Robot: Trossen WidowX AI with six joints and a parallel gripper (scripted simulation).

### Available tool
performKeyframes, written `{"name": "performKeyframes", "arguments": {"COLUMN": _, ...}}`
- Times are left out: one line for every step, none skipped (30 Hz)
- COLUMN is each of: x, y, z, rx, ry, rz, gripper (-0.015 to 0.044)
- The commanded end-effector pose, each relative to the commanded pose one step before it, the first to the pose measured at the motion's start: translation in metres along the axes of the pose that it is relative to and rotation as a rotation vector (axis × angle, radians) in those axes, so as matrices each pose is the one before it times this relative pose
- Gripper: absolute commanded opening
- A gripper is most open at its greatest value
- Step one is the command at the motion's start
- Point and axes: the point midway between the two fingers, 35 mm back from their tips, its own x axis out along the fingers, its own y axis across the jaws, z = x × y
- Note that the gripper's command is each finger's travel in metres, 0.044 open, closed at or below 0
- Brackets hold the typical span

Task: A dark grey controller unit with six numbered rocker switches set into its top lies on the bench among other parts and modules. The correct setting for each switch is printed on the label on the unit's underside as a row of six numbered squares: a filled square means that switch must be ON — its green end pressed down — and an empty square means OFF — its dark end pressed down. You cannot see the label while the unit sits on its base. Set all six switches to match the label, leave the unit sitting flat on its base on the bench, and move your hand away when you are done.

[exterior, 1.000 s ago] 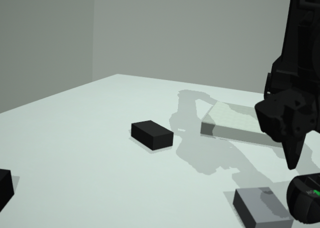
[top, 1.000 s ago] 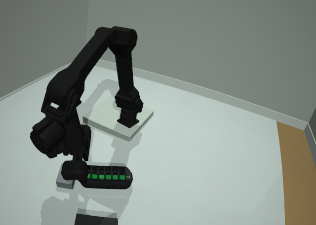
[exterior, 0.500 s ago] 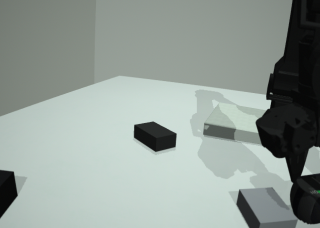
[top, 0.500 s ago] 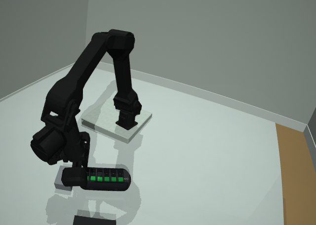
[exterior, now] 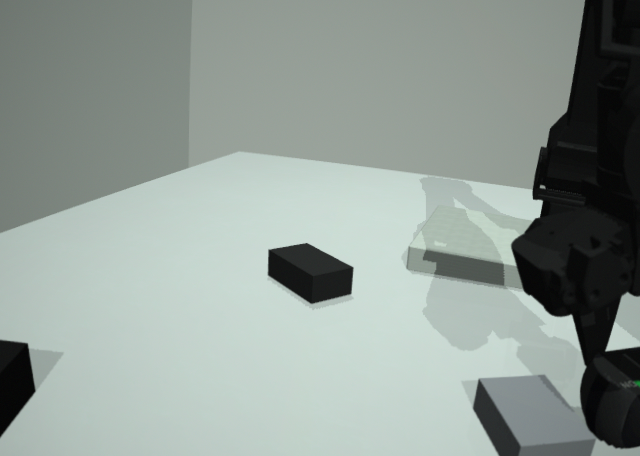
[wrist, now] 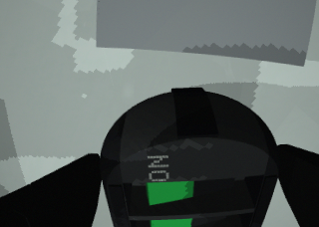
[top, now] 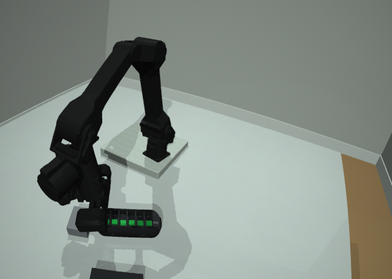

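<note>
The dark grey controller unit (top: 133, 232) (exterior: 612, 420) (wrist: 145, 122) sits on the bench with its switches facing up. The top view shows a row of switches with green ends along the side nearer that camera; the leftmost is partly covered by a finger. "ON" is printed at the unit's end. The label is hidden underneath. My gripper (top: 103, 219) (wrist: 190, 161) is shut on the unit, across its width near its left end in the top view. In the wrist view one finger touches each long side.
A grey block (top: 73, 220) (exterior: 542, 410) (wrist: 199, 18) lies close beyond the gripped end. A black block (exterior: 310, 273) lies farther off. Another dark block (exterior: 10, 384) is cut by the left edge in the exterior view. A pale slab (top: 126, 159) (exterior: 454, 229) lies under the arm's base.
</note>
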Motion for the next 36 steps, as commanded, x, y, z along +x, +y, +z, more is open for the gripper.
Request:
{"name": "performKeyframes", "arguments": {"x": -0.00002, "y": 0.00014, "z": -0.00126, "rx": 0.0002, "ry": 0.00415, "rz": 0.00123, "gripper": 0.0326}}
{"name": "performKeyframes", "arguments": {"x": -0.00067, "y": 0.00000, "z": -0.00038, "rx": 0.0000, "ry": 0.00002, "rz": 0.00000, "gripper": 0.0326}}
{"name": "performKeyframes", "arguments": {"x": -0.00072, "y": 0.00000, "z": -0.00041, "rx": 0.0000, "ry": 0.00002, "rz": 0.00000, "gripper": 0.0326}}
{"name": "performKeyframes", "arguments": {"x": -0.00069, "y": 0.00000, "z": -0.00039, "rx": 0.0000, "ry": 0.00002, "rz": 0.00000, "gripper": 0.0336}}
{"name": "performKeyframes", "arguments": {"x": -0.00065, "y": 0.00000, "z": -0.00038, "rx": 0.0000, "ry": 0.00001, "rz": 0.00000, "gripper": 0.0336}}
{"name": "performKeyframes", "arguments": {"x": -0.00063, "y": 0.00000, "z": -0.00038, "rx": 0.0000, "ry": -0.00001, "rz": 0.00000, "gripper": 0.0336}}
{"name": "performKeyframes", "arguments": {"x": 0.00017, "y": 0.00000, "z": -0.00004, "rx": 0.0000, "ry": -0.00002, "rz": 0.00000, "gripper": 0.0336}}
{"name": "performKeyframes", "arguments": {"x": 0.00007, "y": 0.00000, "z": -0.00014, "rx": 0.0000, "ry": -0.00044, "rz": 0.00000, "gripper": 0.0336}}
{"name": "performKeyframes", "arguments": {"x": -0.00024, "y": 0.00000, "z": -0.00013, "rx": 0.0000, "ry": -0.00019, "rz": 0.00000, "gripper": 0.0336}}
{"name": "performKeyframes", "arguments": {"x": -0.00039, "y": 0.00000, "z": -0.00019, "rx": 0.0000, "ry": -0.00025, "rz": 0.00000, "gripper": 0.0336}}
{"name": "performKeyframes", "arguments": {"x": -0.00052, "y": 0.00000, "z": -0.00027, "rx": 0.0000, "ry": -0.00038, "rz": 0.00000, "gripper": 0.0336}}
{"name": "performKeyframes", "arguments": {"x": -0.00061, "y": 0.00000, "z": -0.00034, "rx": 0.0000, "ry": -0.00049, "rz": 0.00000, "gripper": 0.0336}}
{"name": "performKeyframes", "arguments": {"x": -0.00067, "y": 0.00001, "z": -0.00040, "rx": 0.0000, "ry": -0.00059, "rz": 0.00000, "gripper": 0.0336}}
{"name": "performKeyframes", "arguments": {"x": -0.00070, "y": 0.00001, "z": -0.00043, "rx": 0.0000, "ry": -0.00077, "rz": 0.00000, "gripper": 0.0336}}
{"name": "performKeyframes", "arguments": {"x": -0.00006, "y": 0.00000, "z": -0.00044, "rx": 0.0000, "ry": -0.00146, "rz": 0.00000, "gripper": 0.0336}}
{"name": "performKeyframes", "arguments": {"x": -0.00037, "y": 0.00000, "z": -0.00030, "rx": 0.0000, "ry": -0.00154, "rz": 0.00001, "gripper": 0.0336}}
{"name": "performKeyframes", "arguments": {"x": -0.00048, "y": 0.00000, "z": -0.00025, "rx": 0.0000, "ry": -0.00076, "rz": 0.00000, "gripper": 0.0336}}
{"name": "performKeyframes", "arguments": {"x": -0.00077, "y": 0.00000, "z": -0.00036, "rx": 0.0000, "ry": -0.00077, "rz": 0.00000, "gripper": 0.0336}}
{"name": "performKeyframes", "arguments": {"x": -0.00087, "y": 0.00001, "z": -0.00047, "rx": 0.0000, "ry": -0.00108, "rz": 0.00000, "gripper": 0.0336}}
{"name": "performKeyframes", "arguments": {"x": -0.00079, "y": 0.00001, "z": -0.00048, "rx": 0.0000, "ry": -0.00114, "rz": 0.00000, "gripper": 0.0336}}
{"name": "performKeyframes", "arguments": {"x": 0.00015, "y": 0.00000, "z": -0.00006, "rx": 0.0000, "ry": -0.00053, "rz": 0.00000, "gripper": 0.0336}}
{"name": "performKeyframes", "arguments": {"x": 0.00002, "y": 0.00000, "z": -0.00019, "rx": 0.0000, "ry": -0.00195, "rz": 0.00000, "gripper": 0.0336}}
{"name": "performKeyframes", "arguments": {"x": -0.00042, "y": 0.00000, "z": -0.00026, "rx": 0.0000, "ry": -0.00103, "rz": 0.00000, "gripper": 0.0336}}
{"name": "performKeyframes", "arguments": {"x": -0.00074, "y": 0.00001, "z": -0.00039, "rx": 0.0000, "ry": -0.00118, "rz": 0.00000, "gripper": 0.0336}}
{"name": "performKeyframes", "arguments": {"x": -0.00086, "y": 0.00001, "z": -0.00051, "rx": 0.0000, "ry": -0.00144, "rz": 0.00001, "gripper": 0.0336}}
{"name": "performKeyframes", "arguments": {"x": -0.00081, "y": 0.00001, "z": -0.00051, "rx": 0.0000, "ry": -0.00141, "rz": 0.00001, "gripper": 0.0336}}
{"name": "performKeyframes", "arguments": {"x": -0.00072, "y": 0.00001, "z": -0.00048, "rx": 0.0000, "ry": -0.00135, "rz": 0.00001, "gripper": 0.0336}}
{"name": "performKeyframes", "arguments": {"x": -0.00067, "y": 0.00000, "z": -0.00047, "rx": 0.0000, "ry": -0.00134, "rz": 0.00000, "gripper": 0.0336}}
{"name": "performKeyframes", "arguments": {"x": -0.00064, "y": 0.00001, "z": -0.00047, "rx": 0.0000, "ry": -0.00161, "rz": 0.00000, "gripper": 0.0336}}
{"name": "performKeyframes", "arguments": {"x": -0.00067, "y": 0.00001, "z": -0.00049, "rx": 0.0000, "ry": -0.00152, "rz": 0.00000, "gripper": 0.0336}}
{"name": "performKeyframes", "arguments": {"x": -0.00066, "y": 0.00001, "z": -0.00049, "rx": 0.0000, "ry": -0.00157, "rz": 0.00001, "gripper": 0.0336}}
{"name": "performKeyframes", "arguments": {"x": -0.00065, "y": 0.00001, "z": -0.00049, "rx": 0.0000, "ry": -0.00167, "rz": 0.00001, "gripper": 0.0336}}
{"name": "performKeyframes", "arguments": {"x": -0.00065, "y": 0.00001, "z": -0.00050, "rx": 0.0000, "ry": -0.00176, "rz": 0.00001, "gripper": 0.0336}}
{"name": "performKeyframes", "arguments": {"x": -0.00065, "y": 0.00001, "z": -0.00051, "rx": 0.0000, "ry": -0.00182, "rz": 0.00001, "gripper": 0.0336}}
{"name": "performKeyframes", "arguments": {"x": -0.00065, "y": 0.00001, "z": -0.00052, "rx": 0.0000, "ry": -0.00189, "rz": 0.00001, "gripper": 0.0336}}
{"name": "performKeyframes", "arguments": {"x": -0.00065, "y": 0.00001, "z": -0.00052, "rx": 0.0000, "ry": -0.00194, "rz": 0.00001, "gripper": 0.0336}}
